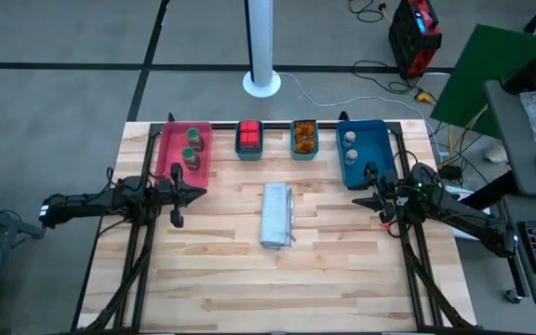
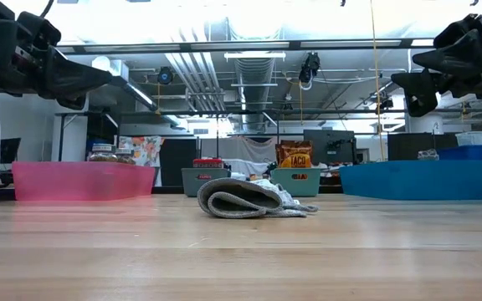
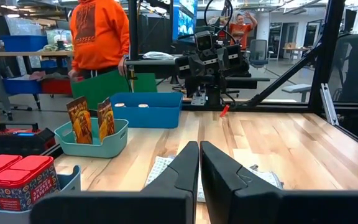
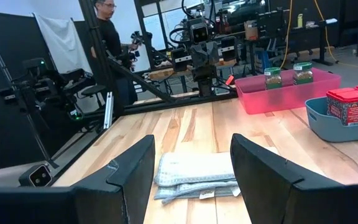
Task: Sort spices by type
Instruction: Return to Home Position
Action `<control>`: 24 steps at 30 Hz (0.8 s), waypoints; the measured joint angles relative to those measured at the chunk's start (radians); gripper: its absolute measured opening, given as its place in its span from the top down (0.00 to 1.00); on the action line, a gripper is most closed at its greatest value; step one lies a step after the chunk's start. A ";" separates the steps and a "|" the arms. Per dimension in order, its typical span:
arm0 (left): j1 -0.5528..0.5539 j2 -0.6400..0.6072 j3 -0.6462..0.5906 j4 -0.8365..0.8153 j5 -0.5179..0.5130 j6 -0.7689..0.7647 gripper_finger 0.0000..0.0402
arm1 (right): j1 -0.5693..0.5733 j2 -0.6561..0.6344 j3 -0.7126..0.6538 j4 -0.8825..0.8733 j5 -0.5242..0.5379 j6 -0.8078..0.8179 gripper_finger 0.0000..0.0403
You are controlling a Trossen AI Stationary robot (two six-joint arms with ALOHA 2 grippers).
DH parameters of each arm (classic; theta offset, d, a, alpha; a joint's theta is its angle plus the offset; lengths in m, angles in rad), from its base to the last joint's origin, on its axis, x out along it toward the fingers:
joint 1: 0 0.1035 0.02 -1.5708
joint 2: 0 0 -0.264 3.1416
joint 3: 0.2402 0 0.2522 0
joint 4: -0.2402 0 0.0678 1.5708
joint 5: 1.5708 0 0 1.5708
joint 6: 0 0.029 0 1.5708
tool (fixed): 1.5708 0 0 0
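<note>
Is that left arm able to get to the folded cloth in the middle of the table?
Probably yes. Nothing lies between the left arm and the cloth, so the way looks free. Its jaws are shut, so they would need opening first.

The cloth (image 1: 276, 216) lies mid-table. The bare table (image 1: 342, 270) is open on both sides of it and nearer than it. Beyond it, trays (image 1: 366, 169) line the far edge. The left gripper (image 1: 194, 193) and right gripper (image 1: 368, 197) hang well apart from it, one on each side.

This is a robotics lab. Bare ceiling ducts (image 2: 253, 75) and strip lights (image 2: 182, 48) run overhead, and a person in an orange hoodie (image 3: 98, 31) stands beyond the wooden table (image 3: 278, 134) among black metal frames (image 3: 330, 50).
</note>
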 joint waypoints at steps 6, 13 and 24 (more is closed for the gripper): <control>0.000 0.000 0.000 0.000 0.000 0.000 1.00 | 0.000 0.000 0.000 0.000 0.106 -0.002 0.51; 0.000 0.000 0.000 0.000 0.000 0.000 1.00 | 0.000 0.000 0.000 0.000 0.131 -0.002 0.51; 0.000 0.000 0.000 0.000 0.000 0.000 1.00 | 0.000 0.000 0.000 0.000 0.131 -0.001 0.51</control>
